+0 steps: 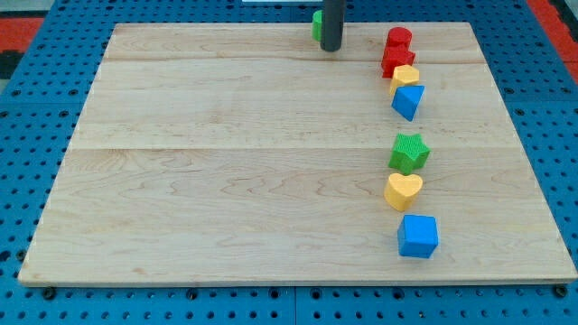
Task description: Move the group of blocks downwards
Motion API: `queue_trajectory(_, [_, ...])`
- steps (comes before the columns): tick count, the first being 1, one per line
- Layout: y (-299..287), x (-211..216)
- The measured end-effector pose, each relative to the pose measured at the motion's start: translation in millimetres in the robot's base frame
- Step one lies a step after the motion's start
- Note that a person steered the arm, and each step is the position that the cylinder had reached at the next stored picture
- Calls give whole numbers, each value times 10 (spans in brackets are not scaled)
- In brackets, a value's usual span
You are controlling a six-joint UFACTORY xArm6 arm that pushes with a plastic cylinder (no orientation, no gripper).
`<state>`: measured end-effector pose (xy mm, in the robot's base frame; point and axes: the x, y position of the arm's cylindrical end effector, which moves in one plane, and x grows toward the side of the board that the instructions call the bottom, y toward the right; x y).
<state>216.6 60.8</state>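
My tip [331, 48] rests near the view's top edge of the wooden board [226, 162], just right of a green block [317, 24] that the rod partly hides. To the tip's right a tight group runs downward: a red cylinder [398, 39], a red star [396, 60], a yellow block [405, 76] and a blue triangular block [408, 100]. Lower on the right stand a green star [409, 153], a yellow heart [403, 190] and a blue cube [418, 236], each a little apart from the others.
The board lies on a blue pegboard table [36, 298]. A red area [18, 27] shows at the view's top left corner and another [555, 18] at the top right.
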Motion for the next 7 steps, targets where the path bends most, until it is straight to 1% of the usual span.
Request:
queue_trajectory(1, [226,-220])
queue_trajectory(2, [329,-157])
queue_trajectory(3, [513,-241])
queue_trajectory(4, [1364,99])
queue_trajectory(6, [417,1820])
queue_trajectory(7, [792,2066])
